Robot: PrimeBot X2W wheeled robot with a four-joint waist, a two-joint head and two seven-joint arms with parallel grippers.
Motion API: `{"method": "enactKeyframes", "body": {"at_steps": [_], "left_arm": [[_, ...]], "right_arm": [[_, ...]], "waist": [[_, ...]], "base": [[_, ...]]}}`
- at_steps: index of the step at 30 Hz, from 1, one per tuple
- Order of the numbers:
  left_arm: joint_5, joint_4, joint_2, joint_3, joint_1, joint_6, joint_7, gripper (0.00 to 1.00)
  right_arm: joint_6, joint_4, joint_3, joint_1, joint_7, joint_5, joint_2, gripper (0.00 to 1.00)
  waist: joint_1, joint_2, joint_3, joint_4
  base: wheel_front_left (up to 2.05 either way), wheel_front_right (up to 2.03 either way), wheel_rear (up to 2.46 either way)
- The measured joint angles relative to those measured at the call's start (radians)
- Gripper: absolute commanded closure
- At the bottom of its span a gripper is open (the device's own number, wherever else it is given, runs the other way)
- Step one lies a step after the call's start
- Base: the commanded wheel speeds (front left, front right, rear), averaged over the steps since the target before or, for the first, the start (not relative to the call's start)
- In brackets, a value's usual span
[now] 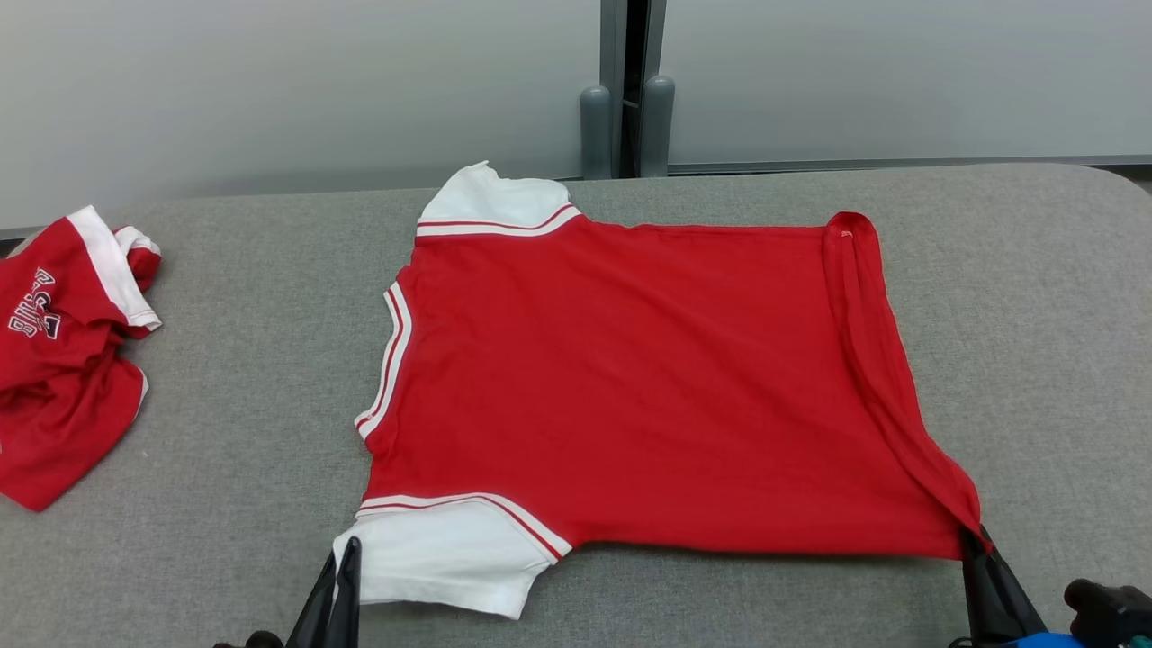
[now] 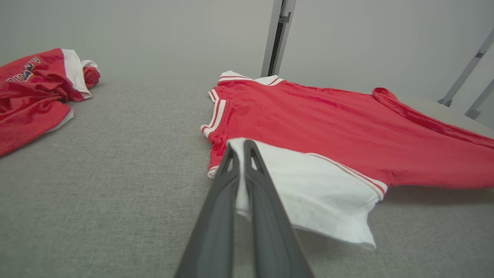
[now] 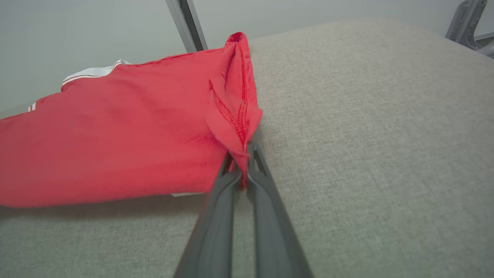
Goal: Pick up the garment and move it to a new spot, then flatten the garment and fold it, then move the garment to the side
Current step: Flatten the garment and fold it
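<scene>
- The left pincer (image 1: 345, 551) is clamped right down, its 2 fingers pinched on the edge of the near white sleeve (image 1: 441, 558). In the left wrist view a strip of white cloth shows squeezed between them.
- The right pincer (image 1: 976, 540) is closed just as hard, with the near hem corner of the garment (image 1: 648, 378) bunched red between its tips.
- The garment lies spread on the grey padded table (image 1: 225, 432), plain red side up. It reaches ahead of both pincers and spans the gap between them.
- By the right pincer the near edge rides a little off the padding, with a shadow underneath.
- The rolled hem (image 1: 864, 333) runs as 1 narrow fold straight away from the right pincer's tips.
- The far white sleeve (image 1: 490, 202) sits ahead of the left pincer, at the garment's far side.
- A crumpled red shirt (image 1: 63, 360) lies well out beyond the left pincer's outer side, apart from the garment.
</scene>
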Motion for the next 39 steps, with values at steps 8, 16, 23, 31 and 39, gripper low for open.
{"method": "enactKeyframes", "body": {"at_steps": [8, 16, 23, 31, 39], "left_arm": [[0.034, 0.036, 0.032, -0.030, -0.116, -0.035, 0.000, 1.00], [0.044, 0.103, 0.059, -0.032, -0.250, -0.052, 0.000, 1.00], [0.052, 0.178, 0.081, -0.033, -0.372, -0.067, 0.000, 1.00], [0.063, 0.279, 0.096, -0.043, -0.521, -0.082, 0.000, 1.00], [0.070, 0.359, 0.094, -0.045, -0.619, -0.091, 0.000, 1.00]], "right_arm": [[0.000, 0.023, 0.012, -0.074, 0.008, -0.013, -0.011, 1.00], [0.000, 0.049, 0.028, -0.144, 0.017, 0.006, -0.015, 1.00], [0.000, 0.092, 0.048, -0.240, 0.030, 0.022, -0.028, 1.00], [0.000, 0.138, 0.070, -0.368, 0.034, 0.031, -0.046, 1.00], [0.000, 0.188, 0.087, -0.457, 0.017, 0.028, -0.049, 0.61]], "waist": [[0.0001, 0.0000, 0.004, -0.006], [0.0001, 0.0000, 0.034, -0.022], [0.0002, 0.0000, 0.078, -0.040], [0.0002, 0.0000, 0.146, -0.053], [0.0002, 0.0000, 0.191, -0.059]], "base": [[0.00, 0.00, 0.00], [0.00, 0.00, 0.00], [0.00, 0.00, 0.00], [0.00, 0.00, 0.00], [0.00, 0.00, 0.00]]}}
